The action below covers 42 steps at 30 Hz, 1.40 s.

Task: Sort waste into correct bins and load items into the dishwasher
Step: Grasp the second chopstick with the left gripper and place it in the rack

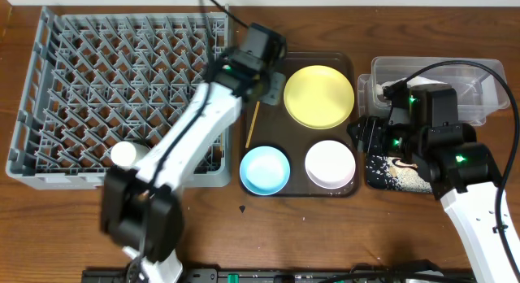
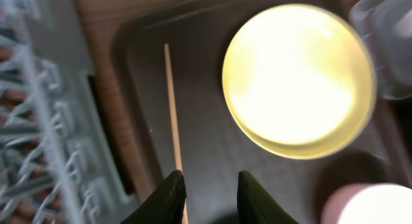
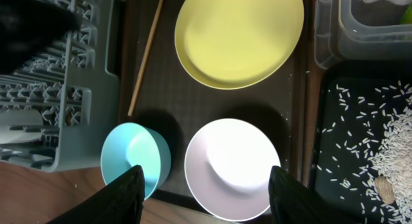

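The left gripper (image 2: 211, 182) is held partly open with nothing between its fingers, at the bottom of the left wrist view, still high above the chopsticks (image 2: 172, 102). These are seen as one thin wooden line lying flat on the brown tray (image 2: 212, 127), along its left side and just beside the dish rack (image 2: 45, 121) (whether one stick or two lie there cannot be told). The right gripper (image 3: 206, 179) is spread wide and empty, with the white bowl (image 3: 232, 167) at lower centre, the blue bowl (image 3: 135, 161) at lower left and the yellow plate (image 3: 239, 32) at the top of its view.

Several failures can be expected from here. The stick is overlapped by the finger at lower left rather than centred in the gap, so a straight descent is likely to press on it and flick it sideways. Because it is so thin and flat, the fingers may be closed above it, or only one of a pair may be caught. The tray's raised edge and the rack wall are close by on the left, and a finger could be jammed against either. A grasp taken near the end would let the stick droop, slip out, or snag on the rack's pegs. Both arms are placed over the same tray, so a collision is possible if the plate is reached for at once.
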Each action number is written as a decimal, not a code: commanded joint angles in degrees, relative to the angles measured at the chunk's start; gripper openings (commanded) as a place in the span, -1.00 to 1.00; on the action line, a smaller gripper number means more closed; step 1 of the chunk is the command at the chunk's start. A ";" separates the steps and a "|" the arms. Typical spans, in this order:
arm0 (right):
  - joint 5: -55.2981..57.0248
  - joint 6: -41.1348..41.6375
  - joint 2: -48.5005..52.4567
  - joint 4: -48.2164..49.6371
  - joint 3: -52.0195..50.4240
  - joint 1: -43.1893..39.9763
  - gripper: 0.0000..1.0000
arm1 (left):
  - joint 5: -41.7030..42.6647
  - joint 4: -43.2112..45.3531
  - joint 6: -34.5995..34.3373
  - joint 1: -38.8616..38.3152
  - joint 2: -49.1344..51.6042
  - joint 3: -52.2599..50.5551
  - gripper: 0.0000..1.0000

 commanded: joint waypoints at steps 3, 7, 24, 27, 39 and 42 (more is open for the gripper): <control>-0.48 0.59 -0.13 -0.07 0.28 -0.35 0.19 | -2.91 3.56 1.86 0.92 8.81 -1.05 -0.29; -0.46 0.59 -0.13 -0.04 0.28 -0.35 0.19 | -2.91 6.45 1.86 1.36 13.38 -1.05 -0.26; -0.48 0.59 -0.11 -0.09 0.28 -0.35 0.19 | -1.49 6.84 2.01 1.51 22.08 -1.07 -0.28; -0.48 0.59 -0.11 -0.22 0.28 -0.35 0.18 | 1.25 5.77 1.75 1.51 22.16 -1.07 -0.63; -1.95 0.57 -0.11 -0.31 0.28 -0.35 0.14 | 3.23 1.20 1.25 2.89 12.68 1.44 -0.85; -1.95 0.57 -0.11 -0.24 0.28 -0.35 0.15 | 3.19 -0.74 0.74 3.39 5.95 1.51 -0.84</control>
